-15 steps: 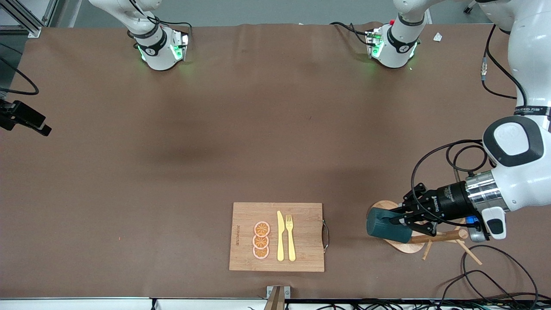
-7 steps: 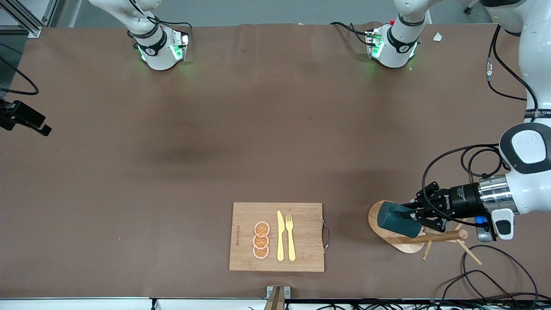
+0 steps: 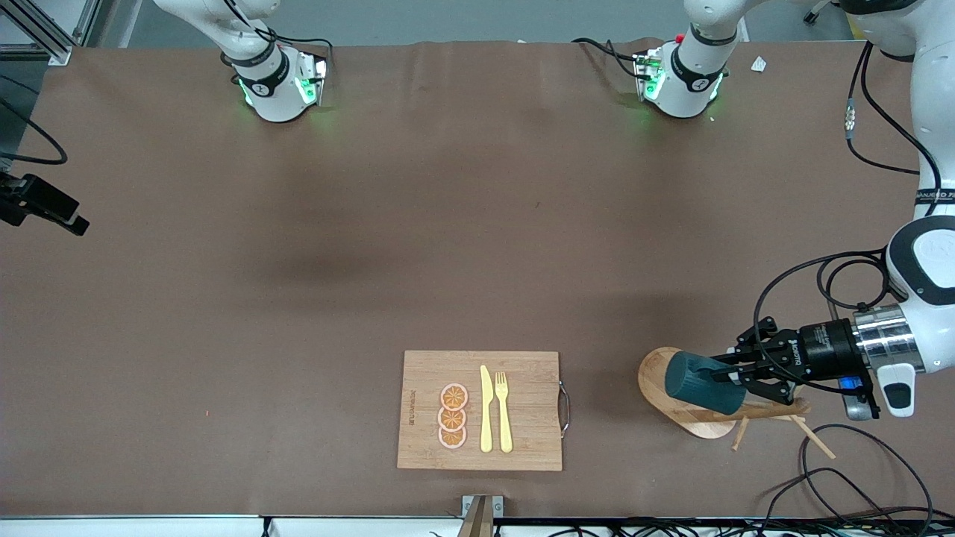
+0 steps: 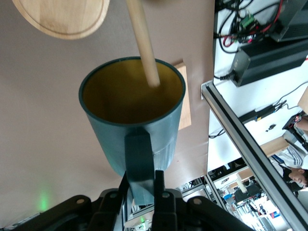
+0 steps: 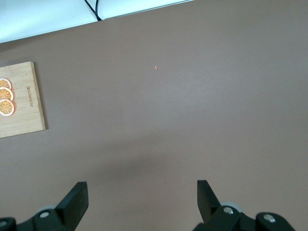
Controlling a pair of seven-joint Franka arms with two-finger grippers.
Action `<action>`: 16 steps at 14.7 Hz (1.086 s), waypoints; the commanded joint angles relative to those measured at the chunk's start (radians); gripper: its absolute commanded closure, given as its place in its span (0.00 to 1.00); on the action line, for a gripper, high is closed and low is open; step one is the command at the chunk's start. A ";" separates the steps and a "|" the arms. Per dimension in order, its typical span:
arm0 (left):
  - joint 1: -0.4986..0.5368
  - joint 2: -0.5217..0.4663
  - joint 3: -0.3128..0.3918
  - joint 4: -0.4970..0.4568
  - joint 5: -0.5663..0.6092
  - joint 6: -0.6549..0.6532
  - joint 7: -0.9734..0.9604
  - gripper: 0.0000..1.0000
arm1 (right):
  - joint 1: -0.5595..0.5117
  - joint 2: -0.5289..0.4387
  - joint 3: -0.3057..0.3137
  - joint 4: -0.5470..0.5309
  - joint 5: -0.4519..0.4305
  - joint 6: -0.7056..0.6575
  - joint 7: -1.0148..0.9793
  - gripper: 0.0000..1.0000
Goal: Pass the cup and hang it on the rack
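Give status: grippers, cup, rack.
Left gripper shut on cup handle, over rack base. Peg at cup mouth. Right gripper open, waiting.

A robotics lab: two arm bases [image 3: 280, 86] bolted along the edge of a brown-covered table [image 3: 373, 246], aluminium framing [image 4: 250, 149], loose cables [image 3: 843, 477] and power electronics [image 4: 269, 48] beside it.

cup [image 3: 700, 383]: 1
rack [image 3: 660, 371]: 1
board [image 3: 425, 406]: 1
orange slices [image 3: 453, 416]: 3
knife [image 3: 486, 409]: 1
fork [image 3: 503, 411]: 1
arms: 2
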 commanded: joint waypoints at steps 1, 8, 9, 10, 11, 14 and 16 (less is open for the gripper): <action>0.005 -0.002 0.010 0.002 -0.027 -0.002 0.027 0.98 | -0.011 -0.037 0.007 -0.041 0.014 0.012 -0.009 0.00; 0.041 0.001 0.042 0.002 -0.104 0.012 0.081 0.98 | -0.011 -0.037 0.007 -0.041 0.014 0.012 -0.009 0.00; 0.041 0.001 0.050 0.002 -0.145 0.012 0.095 0.98 | -0.011 -0.037 0.007 -0.041 0.014 0.012 -0.009 0.00; 0.041 0.001 0.062 0.002 -0.179 0.012 0.105 0.98 | -0.011 -0.037 0.007 -0.041 0.014 0.012 -0.009 0.00; 0.041 0.000 0.080 0.002 -0.191 0.012 0.113 0.98 | -0.011 -0.037 0.007 -0.041 0.014 0.012 -0.009 0.00; 0.041 0.013 0.088 0.001 -0.193 0.012 0.141 0.98 | -0.011 -0.037 0.007 -0.041 0.014 0.012 -0.009 0.00; 0.041 0.015 0.089 0.001 -0.193 0.012 0.144 0.98 | -0.011 -0.037 0.007 -0.041 0.014 0.012 -0.009 0.00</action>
